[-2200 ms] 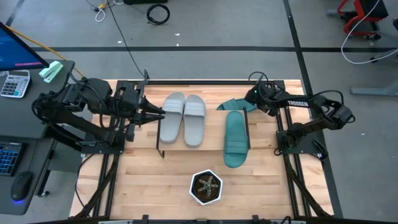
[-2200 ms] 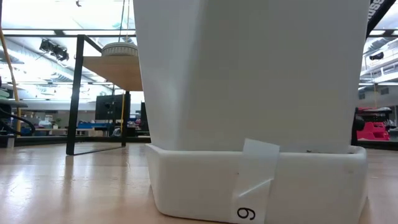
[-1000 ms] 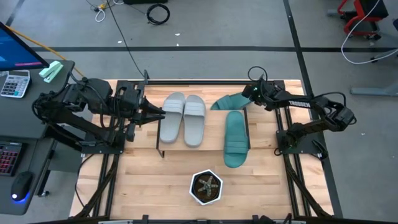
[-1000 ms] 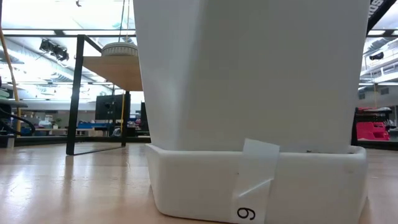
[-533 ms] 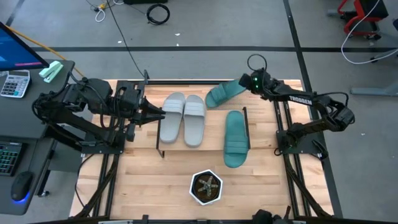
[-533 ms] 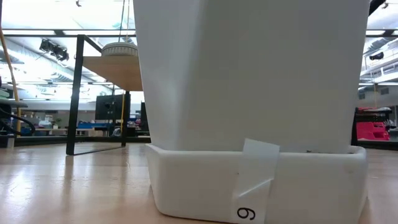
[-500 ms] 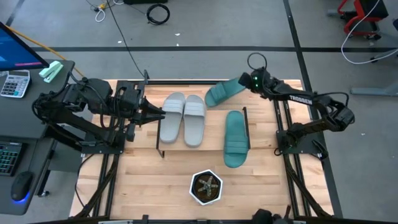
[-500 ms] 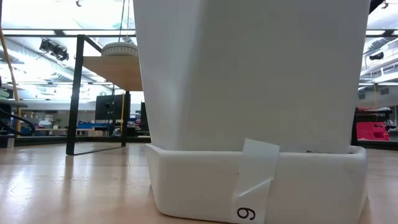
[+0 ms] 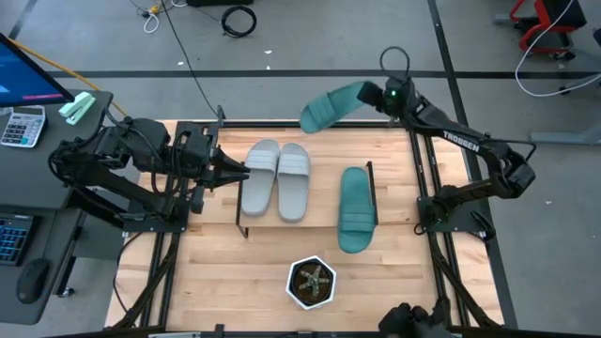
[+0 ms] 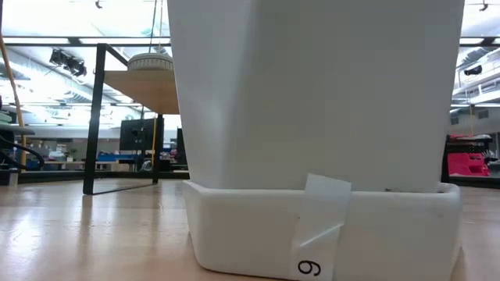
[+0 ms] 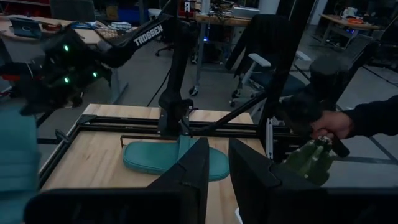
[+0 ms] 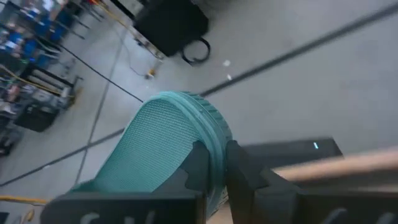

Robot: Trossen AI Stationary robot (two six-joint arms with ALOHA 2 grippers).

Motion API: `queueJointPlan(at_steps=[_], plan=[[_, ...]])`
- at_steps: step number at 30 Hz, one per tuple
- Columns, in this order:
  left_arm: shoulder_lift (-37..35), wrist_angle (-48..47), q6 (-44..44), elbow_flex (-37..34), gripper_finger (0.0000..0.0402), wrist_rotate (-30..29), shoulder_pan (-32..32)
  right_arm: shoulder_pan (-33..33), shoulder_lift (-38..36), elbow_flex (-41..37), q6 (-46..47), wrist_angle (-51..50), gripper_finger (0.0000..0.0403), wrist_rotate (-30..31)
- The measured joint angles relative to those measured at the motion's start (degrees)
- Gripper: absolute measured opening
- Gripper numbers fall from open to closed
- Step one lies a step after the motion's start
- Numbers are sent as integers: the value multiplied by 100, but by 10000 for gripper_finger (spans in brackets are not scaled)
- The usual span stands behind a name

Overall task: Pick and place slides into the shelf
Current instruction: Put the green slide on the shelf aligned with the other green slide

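Two light grey slides (image 9: 261,178) (image 9: 294,180) lie side by side, soles down, on the shelf (image 9: 324,202). A teal slide (image 9: 357,208) lies flat on the shelf's right end. My right gripper (image 9: 383,97) is shut on the second teal slide (image 9: 331,107), high over the table's far edge. My left gripper (image 9: 242,170) waits at the left grey slide's left edge, a narrow gap between its fingers (image 11: 198,168) and nothing in it; whether it touches the slide I cannot tell. In the low view only the shelf's leg (image 10: 94,117) and one grey slide's end (image 10: 152,61) show. My right gripper pinches the rim at one end of the teal slide (image 12: 214,146) between its two fingers. The fingers come from the table's right side. The slide sticks out from them toward the table's left, textured footbed (image 12: 155,149) toward the wrist camera, lifted clear of shelf and table.
A hexagonal white pot with a plant (image 9: 312,282) stands near the table's front edge and fills the low view (image 10: 312,117). A person's hand and dark sleeve (image 11: 348,121) show beyond the table's near side. A desk with keyboard and calculator (image 9: 23,127) stands on the left.
My right gripper has risen and gone toward the table's far edge with the teal slide. The slide has left the shelf's far right corner and now hangs clear in the air over the far edge, stretched toward the left.
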Motion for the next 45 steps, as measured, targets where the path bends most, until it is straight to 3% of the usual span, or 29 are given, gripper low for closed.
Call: queueJointPlan(at_steps=[4,11,20,30,45], plan=[[0,0,0,0,64,0,0,-19,-1,414,-305,-8,34,-118],[0,0,9,0,61,0,0,-141,-4,1012,-656,-12,34,-1684],[0,-1,13,0,64,0,0,-151,-7,1589,-664,-289,34,-2998],[0,0,24,0,65,0,0,-72,103,1595,-398,-458,34,-4582],[0,0,7,0,64,0,0,1103,576,1593,-909,-1198,32,-5097]])
